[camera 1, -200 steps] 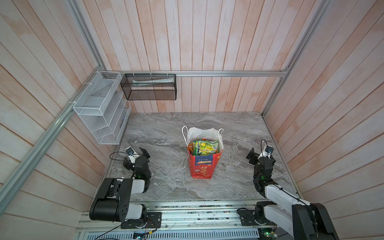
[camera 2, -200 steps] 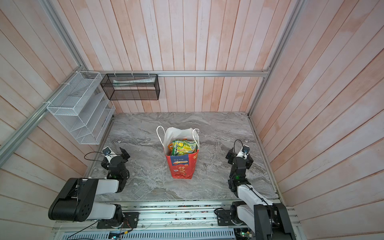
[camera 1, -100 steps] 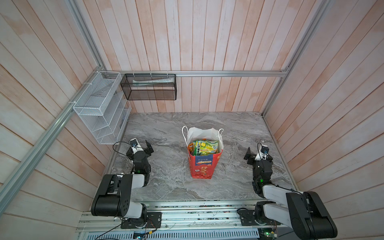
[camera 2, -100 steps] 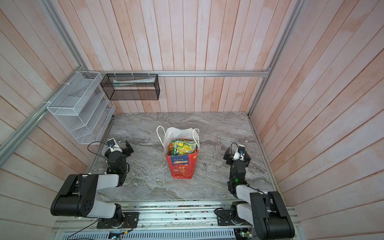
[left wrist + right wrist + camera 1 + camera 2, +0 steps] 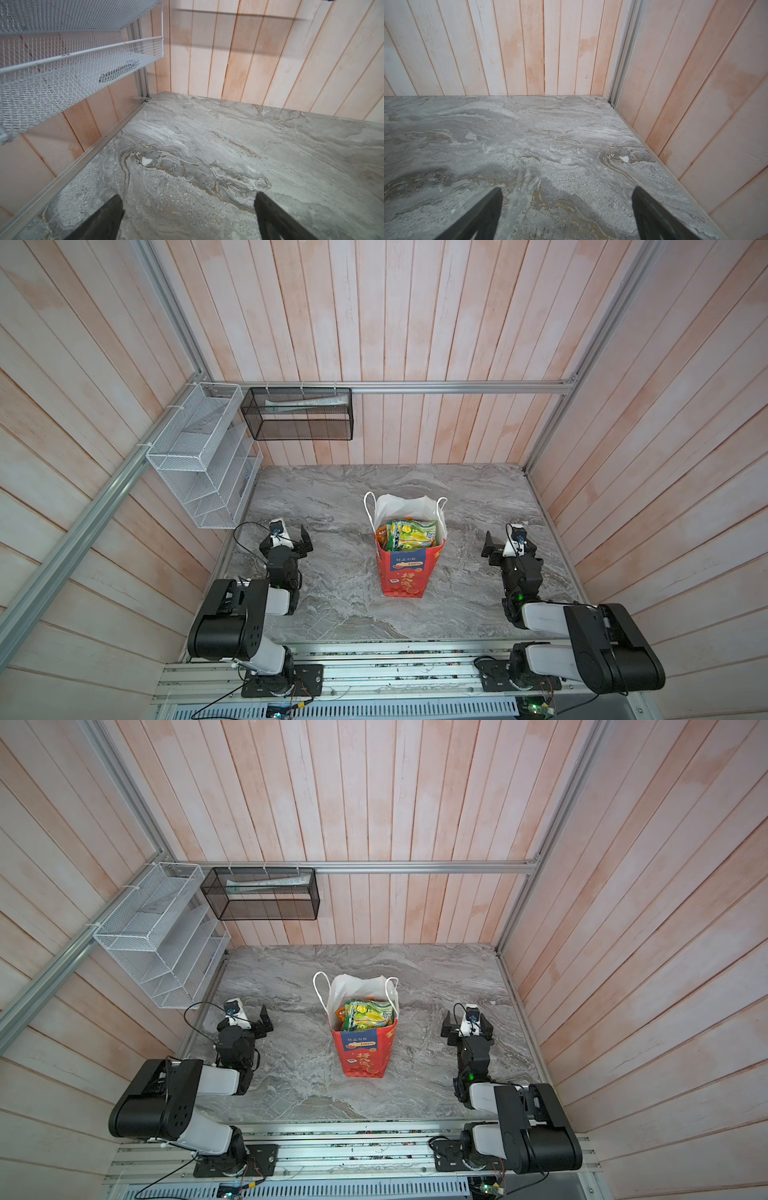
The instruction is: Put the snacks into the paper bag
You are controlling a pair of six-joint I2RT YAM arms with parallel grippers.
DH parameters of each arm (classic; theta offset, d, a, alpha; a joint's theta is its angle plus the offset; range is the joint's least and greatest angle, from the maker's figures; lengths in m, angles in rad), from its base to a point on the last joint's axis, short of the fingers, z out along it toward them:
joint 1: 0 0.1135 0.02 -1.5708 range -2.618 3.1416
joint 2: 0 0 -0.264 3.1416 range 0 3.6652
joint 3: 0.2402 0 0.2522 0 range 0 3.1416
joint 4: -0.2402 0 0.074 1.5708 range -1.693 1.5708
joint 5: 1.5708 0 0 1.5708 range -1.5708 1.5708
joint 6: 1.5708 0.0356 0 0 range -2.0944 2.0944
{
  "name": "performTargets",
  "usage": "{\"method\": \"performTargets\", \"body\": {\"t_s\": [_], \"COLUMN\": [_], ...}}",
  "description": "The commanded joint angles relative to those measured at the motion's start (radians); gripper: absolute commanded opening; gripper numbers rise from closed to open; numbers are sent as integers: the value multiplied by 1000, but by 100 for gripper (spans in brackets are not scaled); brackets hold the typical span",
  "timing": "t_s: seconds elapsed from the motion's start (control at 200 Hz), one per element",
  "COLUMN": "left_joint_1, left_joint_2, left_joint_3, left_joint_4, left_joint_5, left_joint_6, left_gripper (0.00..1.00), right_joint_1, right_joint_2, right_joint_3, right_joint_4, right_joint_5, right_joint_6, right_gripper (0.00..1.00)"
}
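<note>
The red paper bag (image 5: 401,576) (image 5: 363,1056) stands upright in the middle of the grey marble table, white cord handles up. Several snacks (image 5: 409,534) (image 5: 368,1013) stick up inside it, green-yellow packets on top and an orange one at the left side. No snack lies on the table in any view. My left gripper (image 5: 291,536) (image 5: 248,1017) (image 5: 188,196) hovers low at the table's left, open and empty. At the right my right gripper (image 5: 510,545) (image 5: 466,1025) (image 5: 567,189) is likewise open with only marble between its fingers. Both are well clear of the bag.
A white mesh rack (image 5: 199,464) (image 5: 62,68) hangs on the left wall above the left gripper. A black mesh basket (image 5: 299,414) hangs on the back wall. Wooden walls close three sides, and a metal rail (image 5: 374,672) carries both arm bases at the front.
Both arms have moved, and the grippers have shifted slightly toward the middle and back. Both stay open. The bag and snacks have not moved.
</note>
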Motion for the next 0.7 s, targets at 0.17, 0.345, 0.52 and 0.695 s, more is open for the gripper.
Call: {"method": "performTargets", "body": {"t_s": [0.17, 0.345, 0.52, 0.695], "left_joint_1": [0, 0, 0, 0], "left_joint_2": [5, 6, 5, 6], "left_joint_3": [-7, -7, -7, -6], "left_joint_4": [30, 29, 29, 29], "left_joint_5": [14, 14, 14, 14], "left_joint_6": [12, 14, 14, 14], "left_gripper": [100, 100, 100, 100], "right_joint_1": [-13, -36, -43, -78], "right_joint_2": [155, 162, 176, 172], "right_joint_3": [-23, -6, 70, 89], "right_joint_4": [258, 201, 86, 37], "right_joint_5": [34, -17, 11, -51], "right_joint_6": [-4, 4, 27, 47], "right_gripper": [98, 98, 98, 98]}}
